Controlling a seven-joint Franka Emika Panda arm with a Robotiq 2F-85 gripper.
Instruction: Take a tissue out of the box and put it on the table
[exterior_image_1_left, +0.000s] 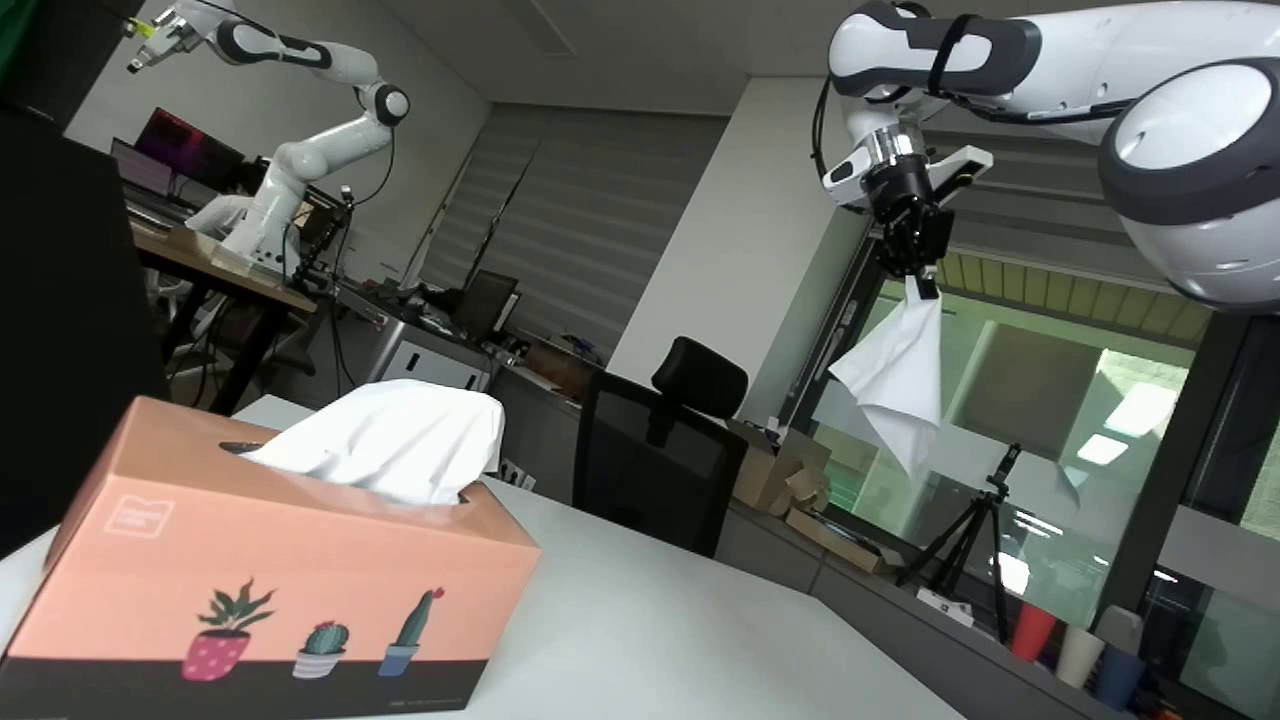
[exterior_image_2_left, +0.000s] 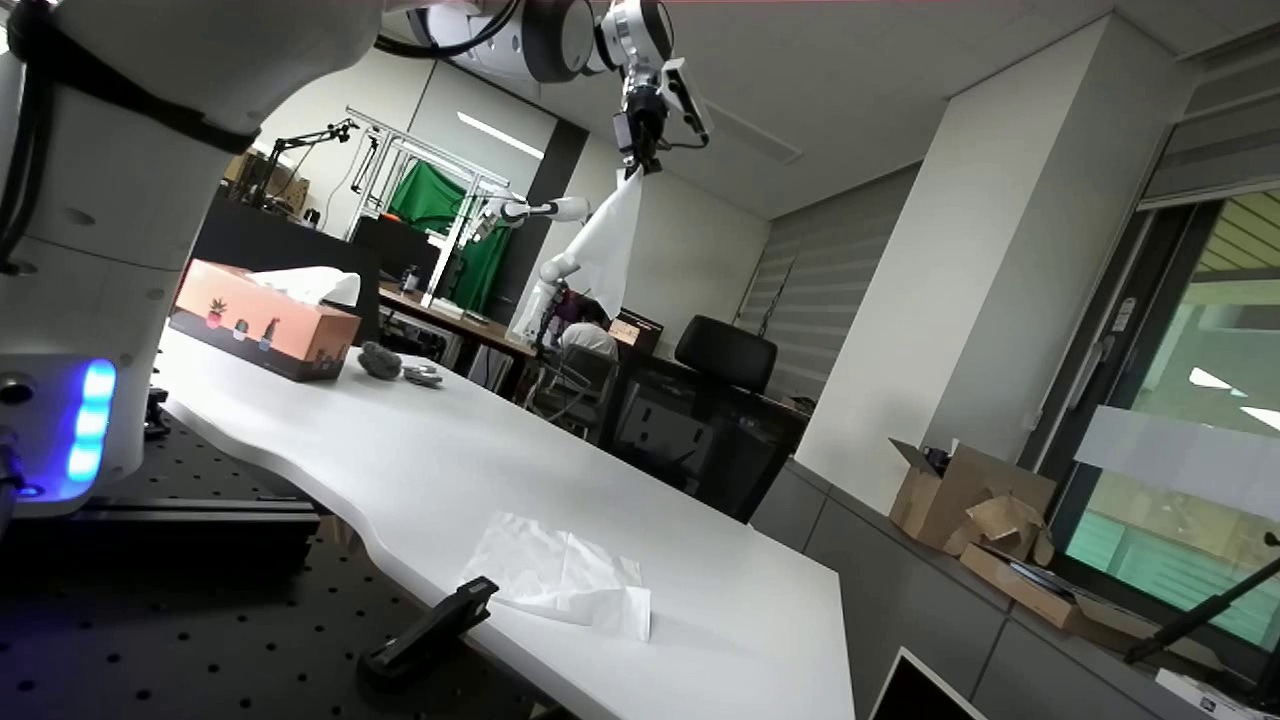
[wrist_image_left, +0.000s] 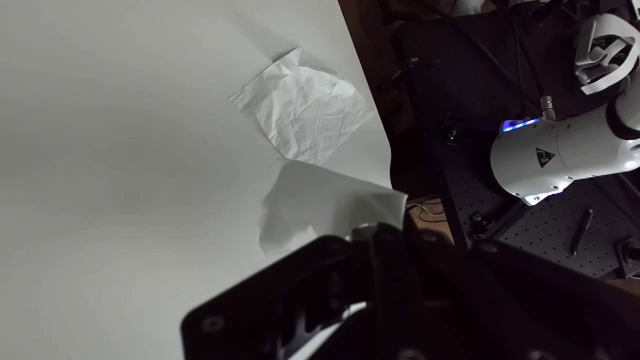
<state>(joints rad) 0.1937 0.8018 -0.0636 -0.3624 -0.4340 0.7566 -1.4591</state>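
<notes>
A white tissue (exterior_image_1_left: 900, 365) is held by one end in the tool (exterior_image_1_left: 922, 285), whose fingers are brought together on the paper. In both exterior views the sheet is suspended directly beneath the fingertips, well above the bench (exterior_image_2_left: 450, 480). Long axis: close to vertical. The pinched end is uppermost; below it the sheet is fanned out to a loose, down-pointed corner. In the wrist view its upper part is hidden by the dark, blurred fingers.

A crumpled tissue (exterior_image_2_left: 560, 575) is laid out on the bench, near the curved edge and toward one end; a black clamp-like object (exterior_image_2_left: 432, 632) is seen just beside it. Whether the two touch cannot be told.

The tissue box (exterior_image_1_left: 280, 560) is stood upright near the opposite end of the bench, well apart from the tool. A white tuft (exterior_image_1_left: 390, 440) is seen in its top slot.

Labels: potted plants (exterior_image_1_left: 322, 650) are printed on the salmon-coloured front, their pots overlapping a dark band. A pale square mark (exterior_image_1_left: 139, 516) is printed at the front's upper left; its lettering is too small to be read. Fine print (exterior_image_1_left: 438, 703) at lower right is likewise unreadable.
</notes>
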